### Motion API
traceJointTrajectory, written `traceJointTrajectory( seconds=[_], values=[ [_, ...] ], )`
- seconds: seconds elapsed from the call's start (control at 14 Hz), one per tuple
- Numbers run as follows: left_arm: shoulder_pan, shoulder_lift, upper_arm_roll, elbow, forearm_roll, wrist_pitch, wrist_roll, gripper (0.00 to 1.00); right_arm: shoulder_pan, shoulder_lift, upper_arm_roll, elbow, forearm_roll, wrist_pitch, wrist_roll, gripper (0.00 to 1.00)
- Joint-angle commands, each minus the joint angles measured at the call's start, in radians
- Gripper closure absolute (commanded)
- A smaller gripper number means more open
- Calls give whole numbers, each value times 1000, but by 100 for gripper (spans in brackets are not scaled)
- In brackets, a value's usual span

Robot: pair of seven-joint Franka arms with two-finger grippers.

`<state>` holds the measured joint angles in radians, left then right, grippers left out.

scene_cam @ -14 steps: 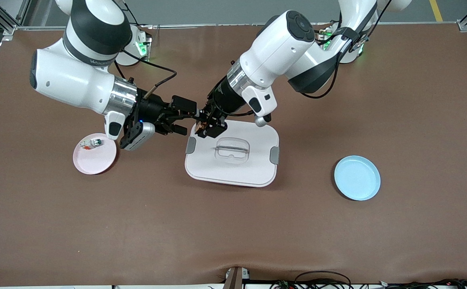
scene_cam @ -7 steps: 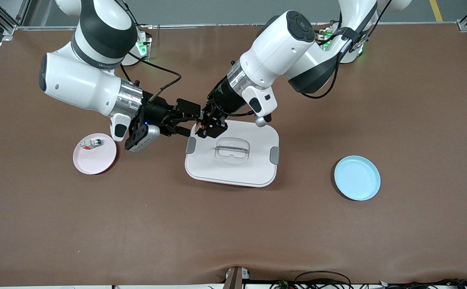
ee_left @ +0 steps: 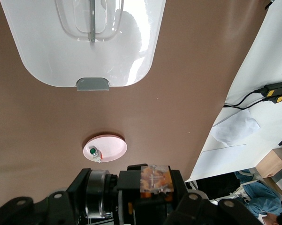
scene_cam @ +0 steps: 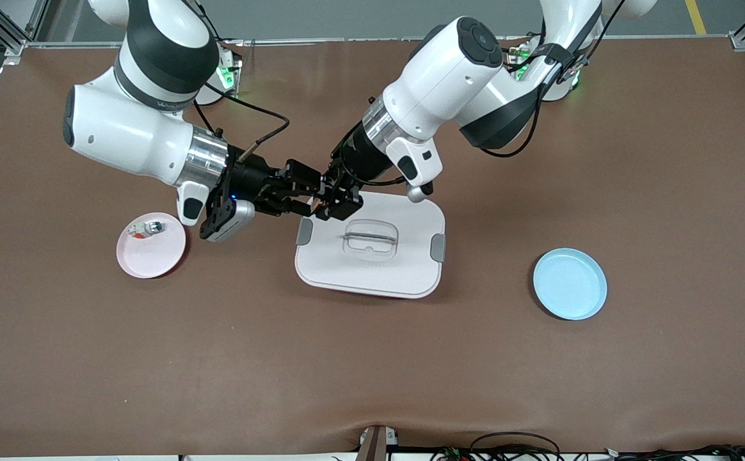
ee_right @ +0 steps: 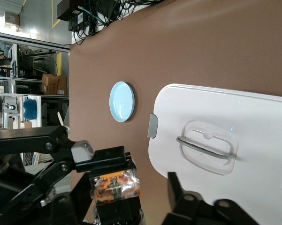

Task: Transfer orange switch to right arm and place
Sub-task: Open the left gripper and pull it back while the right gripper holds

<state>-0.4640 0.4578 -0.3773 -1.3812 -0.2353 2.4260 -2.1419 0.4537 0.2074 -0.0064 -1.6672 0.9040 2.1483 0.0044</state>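
The orange switch, a tiny black part with an orange centre, is gripped by my left gripper in the air over the corner of the white lid toward the right arm's end. In the left wrist view the switch sits between the left jaws. My right gripper is open and level with it, its fingers on either side of the switch. In the right wrist view the switch lies between the right gripper's spread fingers. I cannot tell whether they touch it.
A white box lid with a grey handle lies mid-table. A pink plate holding a whitish green-capped part is toward the right arm's end. A blue plate is toward the left arm's end.
My right gripper has moved toward the left gripper and its open fingers now flank the switch. The left gripper has stayed still with the switch.
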Motion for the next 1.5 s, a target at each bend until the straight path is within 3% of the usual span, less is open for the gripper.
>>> traceJointTrajectory(
  seconds=[0.0,0.36,0.43,0.57,0.64,0.72,1.0,1.22,1.43],
  values=[
    [1,-8,0,2,5,8,-24,78,13,-2,-9,4,18,-1,3,100],
    [-1,-7,0,2,7,8,-24,78,14,-2,-9,4,18,1,5,100],
    [-1,-8,0,2,8,8,-24,73,14,-2,-9,4,18,1,5,100],
    [-1,-8,0,2,11,8,-21,44,14,-2,-9,4,18,-1,0,100],
    [1,-8,0,2,13,8,-21,6,14,-2,-9,4,18,-1,0,100],
    [-1,-8,0,2,8,8,-24,0,14,-2,-10,4,18,-1,0,100],
    [2,-10,1,2,8,8,-16,0,14,3,-11,6,7,1,-30,100],
    [16,-16,0,1,10,8,-15,0,2,6,-14,4,-29,-2,-269,100],
    [27,-36,0,-12,10,-1,-16,0,-6,13,-14,4,-276,-7,-323,100]
  ],
)
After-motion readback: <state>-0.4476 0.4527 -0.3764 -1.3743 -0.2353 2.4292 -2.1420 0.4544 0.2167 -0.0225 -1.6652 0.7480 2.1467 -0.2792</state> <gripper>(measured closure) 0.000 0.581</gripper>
